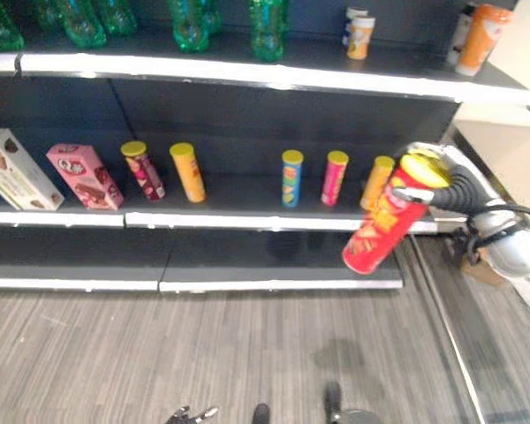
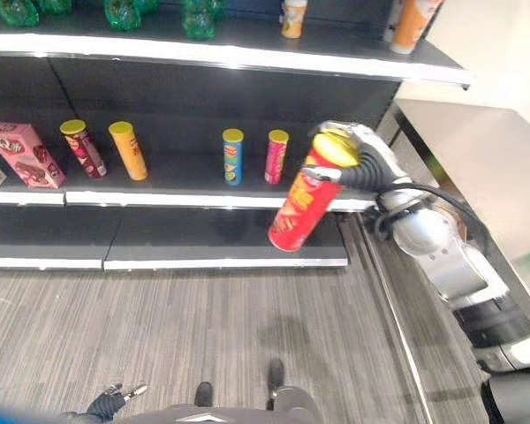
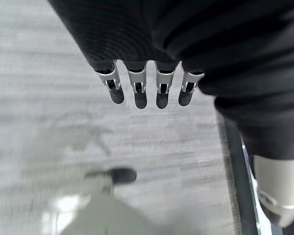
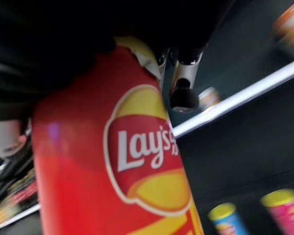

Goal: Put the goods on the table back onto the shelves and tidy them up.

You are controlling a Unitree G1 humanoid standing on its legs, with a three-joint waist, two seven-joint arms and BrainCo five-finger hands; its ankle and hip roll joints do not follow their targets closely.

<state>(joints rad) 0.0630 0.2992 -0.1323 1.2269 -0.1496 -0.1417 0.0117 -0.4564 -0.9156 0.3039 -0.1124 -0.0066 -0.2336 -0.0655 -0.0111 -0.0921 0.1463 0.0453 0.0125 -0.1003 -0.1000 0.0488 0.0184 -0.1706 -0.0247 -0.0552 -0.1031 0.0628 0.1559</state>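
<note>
A grey striped floor (image 1: 159, 353) is running up to dark shelves (image 1: 247, 199) edged in white, and a pale table (image 2: 486, 168) is standing at the right. The right robot hand (image 2: 358, 163) is gripping the red chip can (image 2: 302, 205) near its yellow lid, holding it tilted in the air before the middle shelf's right end, beside smaller cans (image 1: 291, 177). Green bottles (image 1: 190, 22) are getting cropped up top. The left robot hand (image 3: 147, 88) is hanging low with relaxed fingers.

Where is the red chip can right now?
The red chip can is tilted in the right hand, held in front of the middle shelf at its right end, near the orange can.
</note>
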